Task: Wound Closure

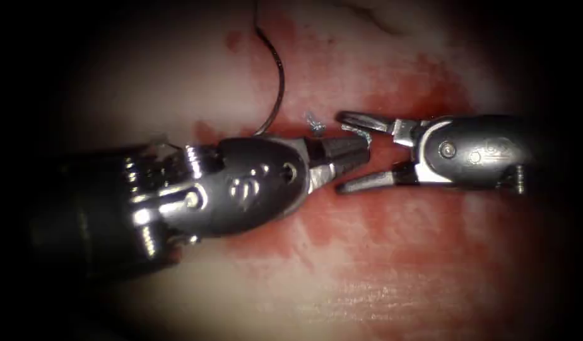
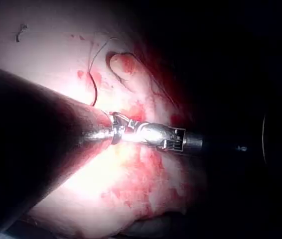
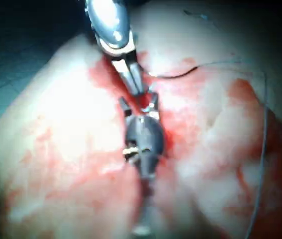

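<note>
Lying curved on tissue (image 1: 178, 76), needle (image 1: 280, 82), right gripper (image 1: 343, 153) spread empty

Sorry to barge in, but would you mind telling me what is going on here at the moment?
It is bench suturing practice on the tissue. The left tool has its jaws shut, apparently pinching a short bit of thread. The right tool faces it with jaws wide open around the left tips, holding nothing. The curved needle lies on the tissue above the left tool, held by neither; whether it is in the tissue is unclear.
</note>
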{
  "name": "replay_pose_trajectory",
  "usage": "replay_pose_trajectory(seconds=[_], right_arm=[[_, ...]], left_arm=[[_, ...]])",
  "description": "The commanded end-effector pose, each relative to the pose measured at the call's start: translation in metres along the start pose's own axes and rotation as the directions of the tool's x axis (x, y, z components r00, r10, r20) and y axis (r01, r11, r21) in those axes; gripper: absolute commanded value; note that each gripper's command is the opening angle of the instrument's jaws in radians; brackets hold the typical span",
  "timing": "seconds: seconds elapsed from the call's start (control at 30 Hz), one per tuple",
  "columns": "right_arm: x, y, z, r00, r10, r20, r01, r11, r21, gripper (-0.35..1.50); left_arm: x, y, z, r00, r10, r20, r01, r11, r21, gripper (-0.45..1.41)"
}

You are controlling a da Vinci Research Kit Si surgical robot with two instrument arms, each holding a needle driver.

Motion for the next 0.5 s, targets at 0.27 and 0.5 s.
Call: replay_pose_trajectory(seconds=[0.27,0.5], right_arm=[[0.0015,-0.0002,0.0024,1.000,0.010,-0.020,-0.010,1.000,-0.019,1.21],[0.0012,-0.0001,0.0029,1.000,0.000,-0.024,-0.001,1.000,-0.029,1.21]], left_arm=[[0.0005,-0.0003,0.0004,1.000,-0.001,-0.003,0.001,1.000,-0.003,-0.35],[0.0004,-0.0003,0.0004,1.000,-0.007,-0.006,0.007,1.000,-0.006,-0.35]])
